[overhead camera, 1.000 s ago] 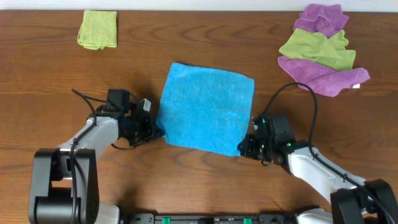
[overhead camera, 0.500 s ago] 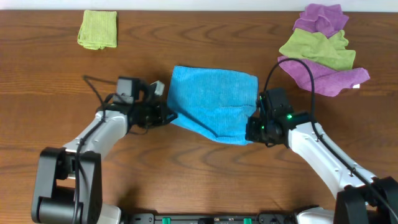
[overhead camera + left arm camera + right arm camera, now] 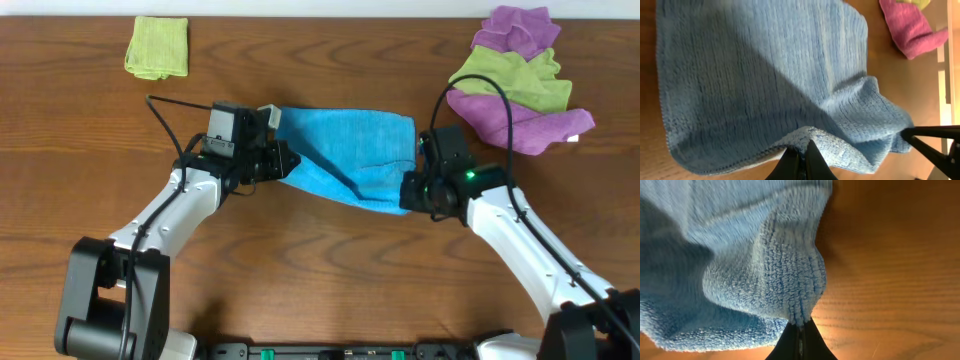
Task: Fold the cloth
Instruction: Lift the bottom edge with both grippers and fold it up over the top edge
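the blue cloth [image 3: 352, 150] is located at the middle of the table [image 3: 320, 285], with its near edge raised off the wood and bunched. the near left corner is clamped in the fully closed left gripper [image 3: 279, 160]. the near right corner is clamped in the fully closed right gripper [image 3: 408, 194].

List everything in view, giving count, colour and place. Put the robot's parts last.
blue cloth: one, blue, table centre, near edge lifted at both corners
folded green cloth: one, light green, far left corner of the table
cloth heap: one, purple and green pieces, far right corner
table: one, brown wood, under everything
left gripper: one, black, shut on the blue cloth's left corner
right gripper: one, black, shut on its right corner
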